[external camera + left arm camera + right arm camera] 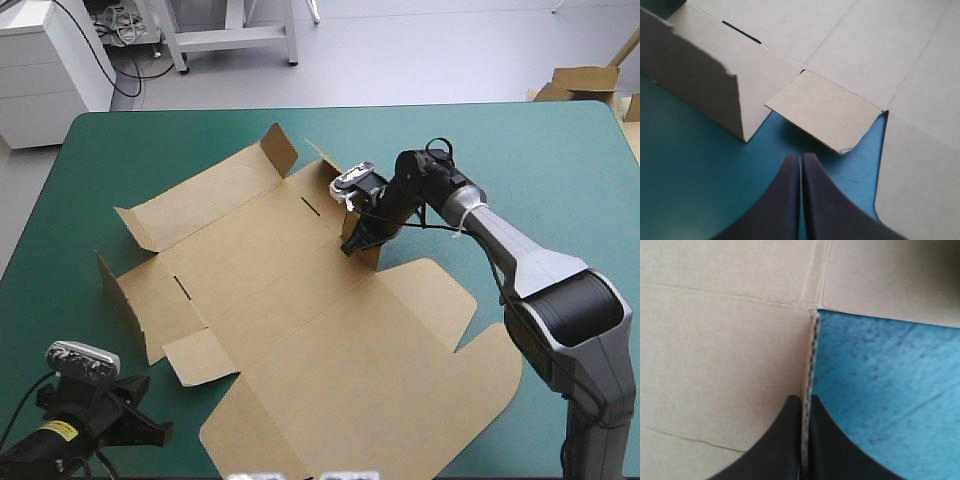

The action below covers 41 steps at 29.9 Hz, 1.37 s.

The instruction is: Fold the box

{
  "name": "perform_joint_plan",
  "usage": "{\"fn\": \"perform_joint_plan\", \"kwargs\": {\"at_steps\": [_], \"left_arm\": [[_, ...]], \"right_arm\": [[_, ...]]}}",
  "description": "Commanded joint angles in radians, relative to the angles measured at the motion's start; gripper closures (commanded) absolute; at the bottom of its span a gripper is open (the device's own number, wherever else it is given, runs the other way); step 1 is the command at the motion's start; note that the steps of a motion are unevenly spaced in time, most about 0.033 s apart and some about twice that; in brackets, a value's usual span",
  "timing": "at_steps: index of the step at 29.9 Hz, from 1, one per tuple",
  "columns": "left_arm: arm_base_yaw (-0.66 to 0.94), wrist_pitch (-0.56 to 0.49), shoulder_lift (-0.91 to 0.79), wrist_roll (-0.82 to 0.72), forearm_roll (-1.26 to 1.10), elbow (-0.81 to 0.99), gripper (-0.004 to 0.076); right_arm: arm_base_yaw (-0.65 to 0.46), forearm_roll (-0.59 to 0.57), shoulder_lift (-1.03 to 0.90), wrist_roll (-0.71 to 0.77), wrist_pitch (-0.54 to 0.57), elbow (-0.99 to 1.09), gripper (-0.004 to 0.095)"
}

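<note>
Box (330, 330): mostly flat, mid-surface (560, 180), some flaps raised.
Right claw (806, 399): pinched on side flap (811, 355); turn the whole box round by it, gently.
Left claw (801, 157): closed, empty, beside the near corner.

Beyond the far edge of the table (560, 160), with its teal-green cover, spreads a smooth, pale grey floor (430, 55), evenly lit, with only soft shadows. Off the table's far left corner stands a white drawer cabinet (45, 70). Just beside it a tangle of cables (125, 28) lies by the legs of a white metal frame (235, 38). Past the far right corner, pieces of spare brown board (585, 82) show.
</note>
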Motion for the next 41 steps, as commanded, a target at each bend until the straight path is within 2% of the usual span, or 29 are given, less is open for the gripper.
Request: {"fn": "perform_joint_plan", "kwargs": {"at_steps": [1, 3, 7, 11, 16, 19, 24, 28, 35, 41], "left_arm": [[0.000, -0.048, 0.011, 0.002, -0.031, -0.029, 0.0731], [0.000, -0.048, 0.011, 0.001, -0.031, -0.029, 0.0731], [0.000, -0.048, 0.011, 0.001, -0.031, -0.029, 0.0731], [0.000, -0.048, 0.011, 0.001, -0.031, -0.029, 0.0731], [0.000, -0.048, 0.011, 0.001, -0.031, -0.029, 0.0731], [0.000, -0.048, 0.011, 0.001, -0.031, -0.029, 0.0731], [0.000, -0.048, 0.011, 0.001, -0.031, -0.029, 0.0731], [0.000, -0.048, 0.011, 0.001, -0.031, -0.029, 0.0731], [0.000, -0.048, 0.011, 0.001, -0.031, -0.029, 0.0731], [0.000, -0.048, 0.011, 0.001, -0.031, -0.029, 0.0731]], "right_arm": [[-0.002, -0.064, -0.051, -0.044, -0.002, -0.087, 0.0928], [-0.002, -0.073, -0.051, -0.123, 0.016, -0.116, 0.0928], [-0.002, -0.071, -0.050, -0.379, 0.097, -0.153, 0.0928], [-0.002, -0.061, -0.046, -0.486, 0.107, -0.155, 0.0928], [-0.002, 0.011, -0.041, -0.668, 0.107, -0.155, 0.0928], [-0.002, 0.083, -0.041, -0.700, 0.103, -0.155, 0.0928], [0.003, 0.137, -0.041, -0.747, 0.103, -0.155, 0.0928], [0.036, 0.135, -0.040, -0.803, 0.092, -0.155, 0.0928], [0.116, 0.135, -0.038, -0.857, -0.016, -0.155, 0.0928], [0.162, 0.135, 0.003, -0.866, -0.021, -0.155, 0.0929]]}}
